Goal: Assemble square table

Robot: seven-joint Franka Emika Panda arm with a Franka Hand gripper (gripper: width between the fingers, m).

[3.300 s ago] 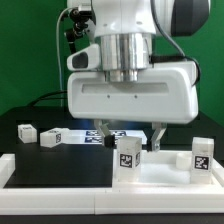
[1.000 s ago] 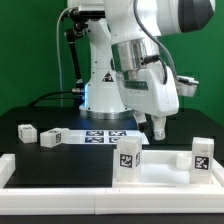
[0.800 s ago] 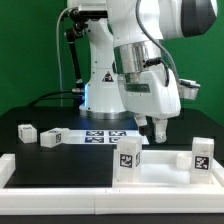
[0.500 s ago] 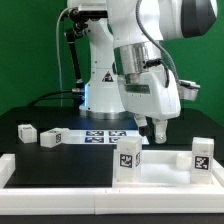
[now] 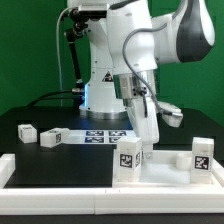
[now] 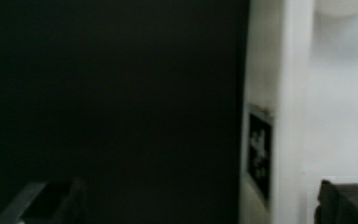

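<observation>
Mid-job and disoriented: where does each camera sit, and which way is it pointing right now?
Exterior view: apart from the arm, seemingly across the table, facing its base; only part of the arm shows, jaws down by an upright leg.
Wrist view: on the wrist, looking along the jaws; both dark fingertips show, wide apart, near a white tagged part.
Shared: the jaws; probably that leg, but the wrist view is too close to confirm.
</observation>
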